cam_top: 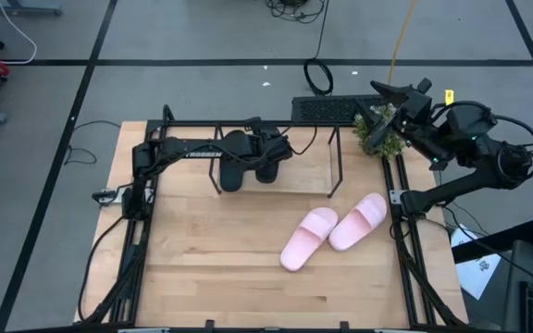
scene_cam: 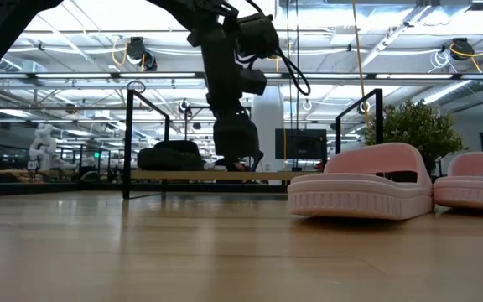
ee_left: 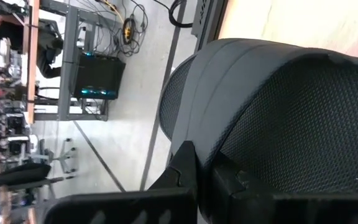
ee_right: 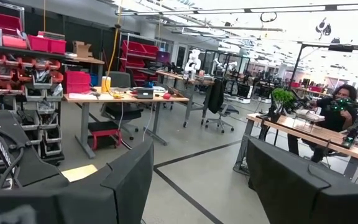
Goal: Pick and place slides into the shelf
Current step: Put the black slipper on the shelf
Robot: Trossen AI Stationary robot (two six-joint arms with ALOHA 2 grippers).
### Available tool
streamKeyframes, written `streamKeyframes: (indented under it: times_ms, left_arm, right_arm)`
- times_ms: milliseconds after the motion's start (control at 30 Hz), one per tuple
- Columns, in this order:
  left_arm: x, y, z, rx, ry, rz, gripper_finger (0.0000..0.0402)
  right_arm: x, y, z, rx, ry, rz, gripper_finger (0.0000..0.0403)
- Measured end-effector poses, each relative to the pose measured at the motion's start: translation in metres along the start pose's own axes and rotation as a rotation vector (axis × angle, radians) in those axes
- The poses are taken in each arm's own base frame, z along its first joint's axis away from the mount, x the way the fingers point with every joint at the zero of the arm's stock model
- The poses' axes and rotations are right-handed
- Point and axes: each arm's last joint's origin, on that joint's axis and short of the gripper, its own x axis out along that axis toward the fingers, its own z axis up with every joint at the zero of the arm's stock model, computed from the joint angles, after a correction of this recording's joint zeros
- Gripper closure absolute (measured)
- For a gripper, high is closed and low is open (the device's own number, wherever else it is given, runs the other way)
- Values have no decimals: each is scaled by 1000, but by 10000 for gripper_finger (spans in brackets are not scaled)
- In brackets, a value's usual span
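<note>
You are working over the wooden desk point(cam_top: 202, 259), with the shelf point(cam_top: 276, 180) sitting along its far side. Your left end effector point(cam_top: 268, 153) is reaching over the shelf board and is hanging right at the two black slides point(cam_top: 244, 159), which are lying side by side on the board directly beneath and just beside it. In the left wrist view a dark finger point(ee_left: 188, 180) is pressing against the black sandal's textured strap point(ee_left: 291, 124), so the end effector appears to be clenched on that slide or only just letting go; you cannot tell which for certain.

The two pink slides point(cam_top: 333, 229) are lying on the bare desk, well apart from the left end effector, toward the near right, touching each other and pointing diagonally at the shelf's right leg. Those are what is left to move.

Your right end effector point(cam_top: 389, 92) is parking off the desk's far right corner near a small green plant point(cam_top: 378, 129), with its fingers standing apart and gripping nothing.

Judging by their moulded look, the pink slides are probably light, foamy and slightly squashy, not fragile. You are best taking hold across the wide strap, since the flat sole offers little to pinch.
</note>
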Motion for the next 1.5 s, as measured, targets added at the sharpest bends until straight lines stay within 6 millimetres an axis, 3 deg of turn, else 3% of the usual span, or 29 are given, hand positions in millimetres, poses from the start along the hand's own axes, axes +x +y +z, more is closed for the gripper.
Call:
streamKeyframes:
  times_ms: [167,367,633,767,967,1333,1500]
  left_arm:
    - [-7,2,-1,17,-8,-2,401]
    - [-42,24,-4,-49,-93,1,401]
    - [-51,23,-52,-88,-218,5,401]
    - [-59,28,-58,-89,-244,17,401]
    - [-52,22,-54,-55,-228,35,401]
    - [-19,-8,-52,-46,-124,36,401]
    - [-15,-11,-51,-73,-120,35,401]
  right_arm:
    - [0,0,0,0,0,0,156]
    - [0,0,0,0,0,0,156]
    - [0,0,0,4,-1,0,156]
    - [1,1,0,6,-3,-1,156]
    - [5,6,-1,18,6,2,156]
    - [15,19,-7,11,32,11,156]
    - [15,20,-7,9,35,9,156]
